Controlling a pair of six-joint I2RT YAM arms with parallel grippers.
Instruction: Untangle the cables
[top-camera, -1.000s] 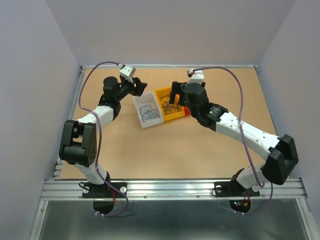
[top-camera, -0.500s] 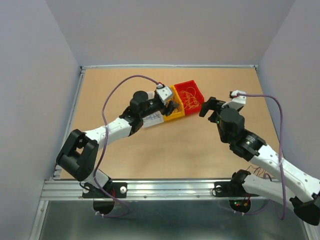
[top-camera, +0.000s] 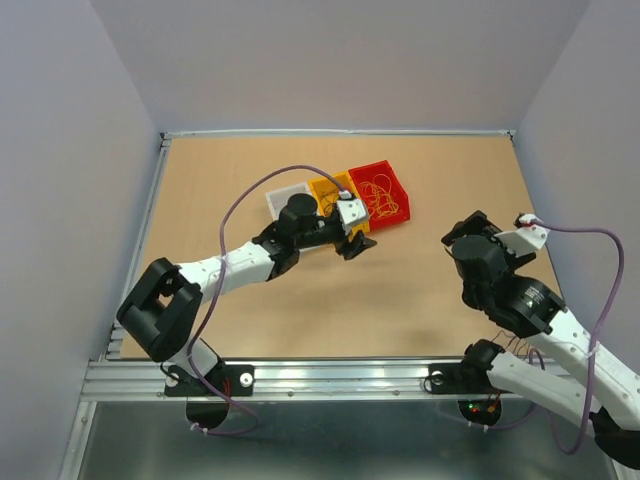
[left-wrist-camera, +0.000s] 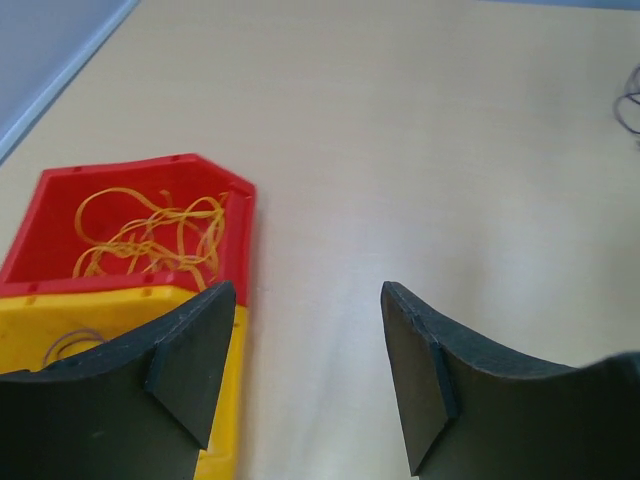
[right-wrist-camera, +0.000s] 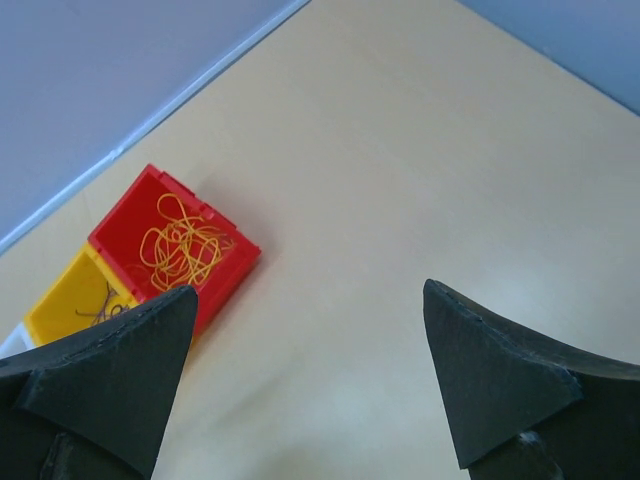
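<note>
My left tool and right tool both stand wide apart, gripping nothing.
Orange cables lie coiled in the red bin and dark cables in the adjoining yellow bin. My left tool hangs just beside them, my right well apart over the tabletop.

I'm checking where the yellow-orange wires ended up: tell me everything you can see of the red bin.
The red bin is a small open-topped box, plastic by its look, with one corner bevelled. It sits flat on the table with one side against the yellow bin. A loose tangle of yellow-orange wires lies inside it. The left gripper hovers open close beside it and does not seem to touch it.
</note>
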